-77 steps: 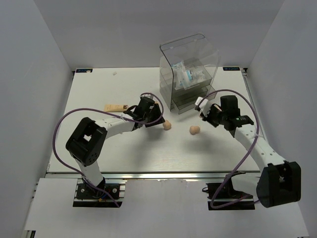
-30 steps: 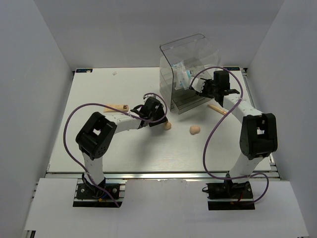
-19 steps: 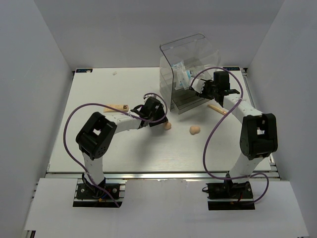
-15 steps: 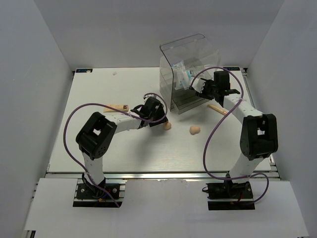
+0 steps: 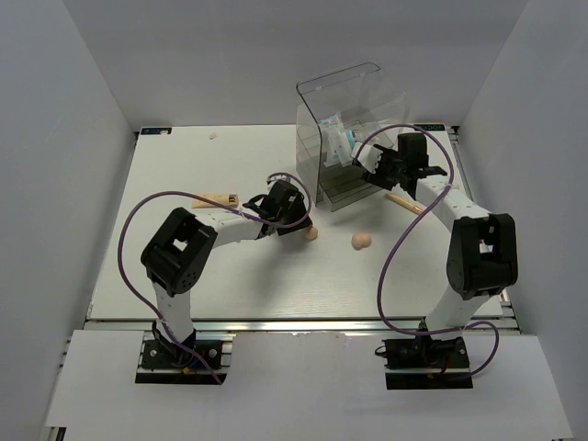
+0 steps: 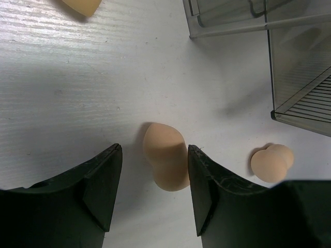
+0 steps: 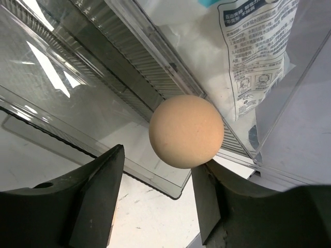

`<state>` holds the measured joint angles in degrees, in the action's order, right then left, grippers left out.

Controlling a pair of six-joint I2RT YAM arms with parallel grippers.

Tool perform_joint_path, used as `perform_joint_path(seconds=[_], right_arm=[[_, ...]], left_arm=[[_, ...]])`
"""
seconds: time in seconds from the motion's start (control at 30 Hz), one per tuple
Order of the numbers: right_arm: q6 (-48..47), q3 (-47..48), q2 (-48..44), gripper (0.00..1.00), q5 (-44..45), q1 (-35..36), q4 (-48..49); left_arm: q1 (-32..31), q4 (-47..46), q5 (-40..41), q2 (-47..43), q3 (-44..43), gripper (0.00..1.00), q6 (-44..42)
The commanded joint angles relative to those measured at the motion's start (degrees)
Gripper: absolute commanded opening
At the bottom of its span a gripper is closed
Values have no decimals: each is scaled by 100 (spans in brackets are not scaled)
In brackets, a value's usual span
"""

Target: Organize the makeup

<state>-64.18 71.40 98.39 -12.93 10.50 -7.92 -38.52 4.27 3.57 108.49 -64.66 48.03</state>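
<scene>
One peach egg-shaped sponge (image 6: 165, 164) lies on the white table (image 5: 184, 266) between the spread jaws of the left gripper (image 6: 153, 152), ungripped, with a second peach sponge (image 6: 272, 163) near it. The right gripper (image 7: 158, 160), jaws likewise apart, is at the clear plastic drawer box (image 5: 354, 110); a third round peach sponge (image 7: 186, 132) sits against one finger, clear of the other, below the clear printed packet (image 7: 258, 46). A thin peach stick (image 5: 404, 203) lies beside the box, and a beige squeeze tube (image 5: 216, 198) lies left of the left gripper.

A plain peach sponge (image 6: 166, 164) and a second sponge (image 6: 272, 162), same peach, on a white, finely streaked table (image 6: 62, 77). Smoke-tinted clear drawer box (image 7: 77, 57). White packet (image 7: 258, 46) with black print.
</scene>
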Motion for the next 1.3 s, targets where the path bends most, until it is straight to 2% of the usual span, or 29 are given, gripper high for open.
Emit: perform_joint_path(seconds=[0.0,0.73,0.87,1.0,1.27], right_arm=[[283,-64,-303,60,-184,-31,-8],[1505,111,-425,60,-473,-145,-96],[1856,147,-733,57,-1280,-320,-122],[2032,-194,-1443,54,-2299,-470,-105],[2594,-829,-2463,56,-2601,-505,80]], left_arm=[[-50,-5,-32,-38,-178,63,4],[-112,3,29,-135,-99,63,13],[-120,-14,47,-109,-151,63,-4],[-120,-32,65,-56,-231,63,-13],[-155,188,-23,400,-740,60,-31]])
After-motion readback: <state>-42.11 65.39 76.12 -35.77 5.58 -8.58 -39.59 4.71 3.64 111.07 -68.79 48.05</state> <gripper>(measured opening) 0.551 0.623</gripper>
